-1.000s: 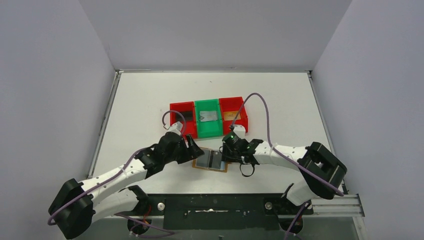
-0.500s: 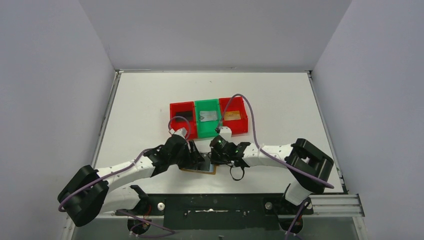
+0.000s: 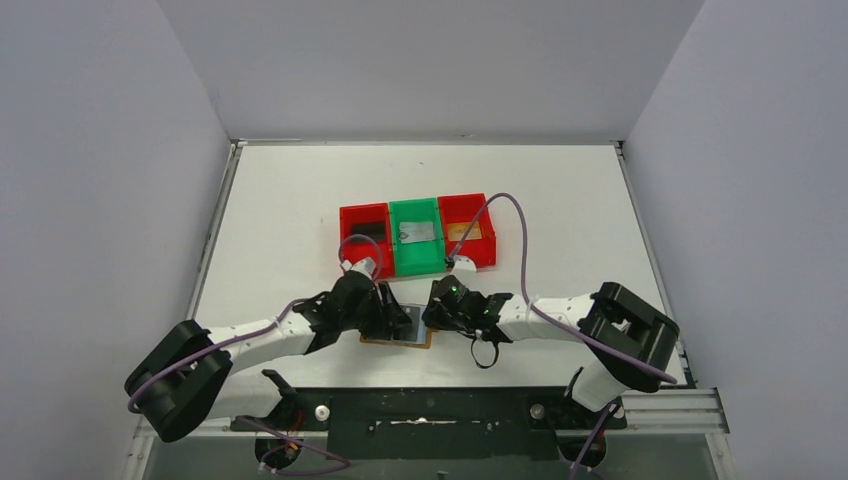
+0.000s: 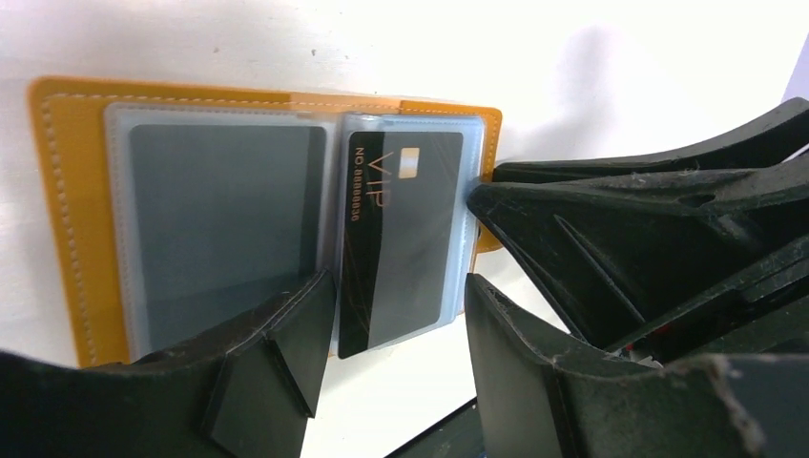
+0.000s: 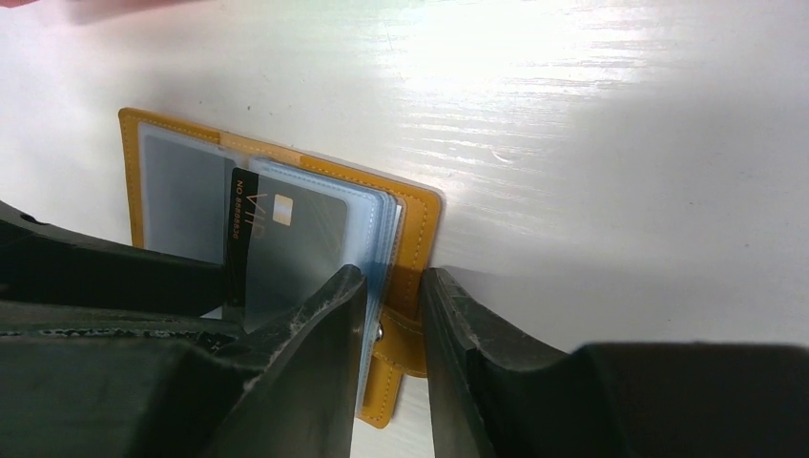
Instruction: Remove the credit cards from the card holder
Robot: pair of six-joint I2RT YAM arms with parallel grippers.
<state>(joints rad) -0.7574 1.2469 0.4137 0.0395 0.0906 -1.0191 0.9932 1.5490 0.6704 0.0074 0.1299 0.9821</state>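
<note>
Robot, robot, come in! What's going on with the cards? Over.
Left fingers open astride black card in its sleeve. Right fingers at holder edge, grip unclear. Nothing blocking.

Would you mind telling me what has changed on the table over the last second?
Both arms drew inward; the left gripper and right gripper now flank the card holder, which slid slightly left. The bins and their cards stayed put.
</note>
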